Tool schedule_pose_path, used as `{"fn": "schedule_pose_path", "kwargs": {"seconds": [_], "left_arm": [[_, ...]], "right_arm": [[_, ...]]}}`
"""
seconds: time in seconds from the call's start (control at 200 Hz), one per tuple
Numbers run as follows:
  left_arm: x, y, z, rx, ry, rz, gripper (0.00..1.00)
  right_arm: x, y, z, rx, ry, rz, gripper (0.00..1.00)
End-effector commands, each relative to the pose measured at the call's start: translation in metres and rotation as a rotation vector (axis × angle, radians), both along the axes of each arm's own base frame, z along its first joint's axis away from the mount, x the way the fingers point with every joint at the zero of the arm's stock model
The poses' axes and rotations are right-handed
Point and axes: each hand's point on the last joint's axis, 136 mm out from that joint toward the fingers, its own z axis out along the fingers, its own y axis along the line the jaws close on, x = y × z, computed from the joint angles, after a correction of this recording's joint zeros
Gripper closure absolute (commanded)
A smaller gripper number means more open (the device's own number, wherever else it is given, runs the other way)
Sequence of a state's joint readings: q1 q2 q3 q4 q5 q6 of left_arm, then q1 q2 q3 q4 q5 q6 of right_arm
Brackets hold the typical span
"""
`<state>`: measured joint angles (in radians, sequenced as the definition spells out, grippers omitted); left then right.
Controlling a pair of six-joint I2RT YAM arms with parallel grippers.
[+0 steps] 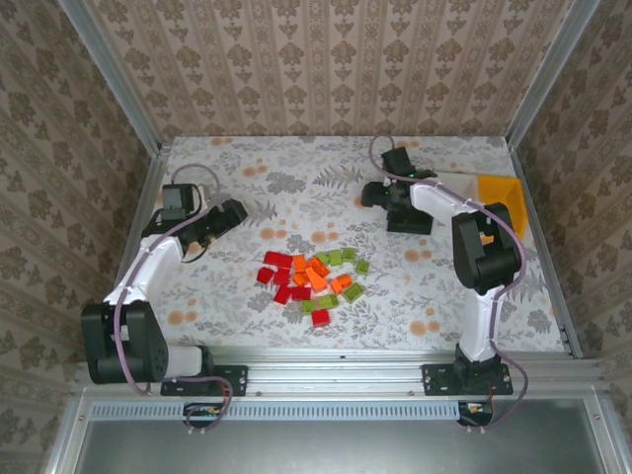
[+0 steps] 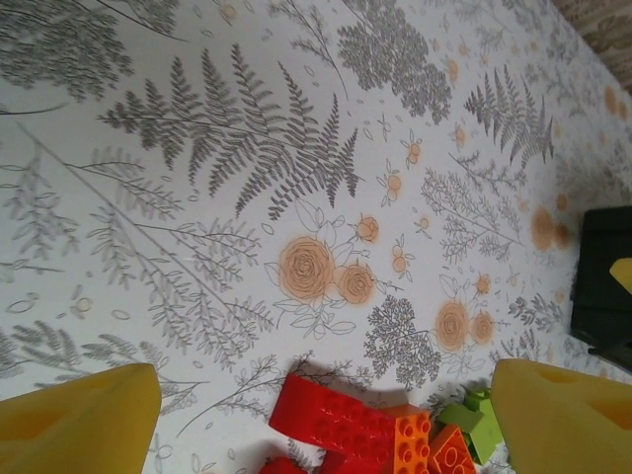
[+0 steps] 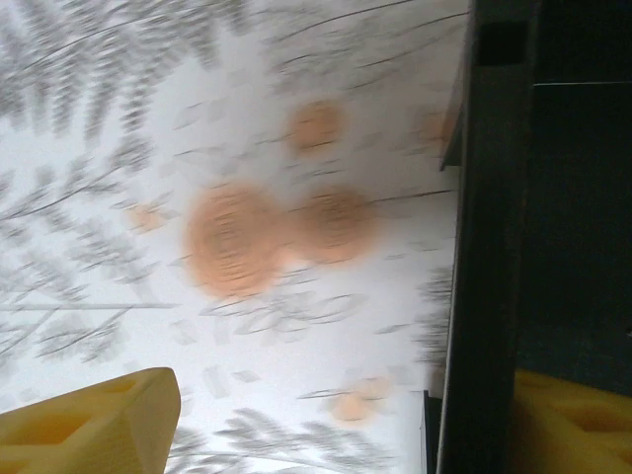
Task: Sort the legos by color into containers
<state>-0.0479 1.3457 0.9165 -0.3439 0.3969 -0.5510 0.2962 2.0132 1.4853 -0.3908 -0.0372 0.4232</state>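
Floral-print bench (image 1: pixel 247 286). Toward its far right corner, in a row, three small rectangular open-topped containers: black plastic bin (image 1: pixel 410 222), white plastic bin (image 1: pixel 462 182), orange-yellow plastic bin (image 1: pixel 499 190). Midway along, nearer the near edge, a loose heap of small red, orange and light green plastic bricks (image 1: pixel 311 276). Fingers spread wide and empty, left claw (image 1: pixel 235 210) toward the left edge, apart from the heap. Likewise open, right claw (image 1: pixel 380 195) just beside the black plastic bin.
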Motion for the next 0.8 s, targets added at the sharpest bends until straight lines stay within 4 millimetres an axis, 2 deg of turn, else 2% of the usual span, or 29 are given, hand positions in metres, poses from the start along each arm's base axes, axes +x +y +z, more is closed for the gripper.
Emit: {"fn": "schedule_pose_path", "kwargs": {"seconds": [0.0,0.105,0.175,0.3,0.4,0.49,0.61,0.73,0.795], "left_arm": [[0.015,-0.017,0.011,-0.014,-0.029,-0.028,0.11],[0.021,-0.033,0.013,-0.023,-0.031,-0.06,0.13],[0.021,-0.042,0.013,-0.013,-0.035,-0.081,0.13],[0.022,-0.052,0.009,-0.002,-0.031,-0.11,0.13],[0.023,-0.067,0.005,0.01,-0.025,-0.164,0.13],[0.026,-0.088,0.002,0.028,-0.021,-0.232,0.16],[0.03,-0.125,0.0,0.049,-0.025,-0.347,0.18],[0.036,-0.164,-0.009,0.069,-0.008,-0.438,0.22],[0.047,-0.178,-0.014,0.092,-0.007,-0.446,0.24]], "right_arm": [[0.001,0.071,0.013,0.087,-0.029,0.137,0.22],[-0.009,0.121,0.025,0.106,-0.044,0.259,0.22],[-0.017,0.14,0.035,0.082,-0.064,0.325,0.21],[-0.021,0.135,0.053,0.067,-0.092,0.326,0.19],[-0.028,0.123,0.082,0.055,-0.145,0.321,0.19],[-0.034,0.102,0.111,0.055,-0.197,0.278,0.19],[-0.05,0.048,0.136,0.043,-0.242,0.169,0.24],[-0.068,-0.026,0.127,0.054,-0.228,-0.023,0.3],[-0.078,-0.059,0.118,0.062,-0.216,-0.114,0.31]]}}
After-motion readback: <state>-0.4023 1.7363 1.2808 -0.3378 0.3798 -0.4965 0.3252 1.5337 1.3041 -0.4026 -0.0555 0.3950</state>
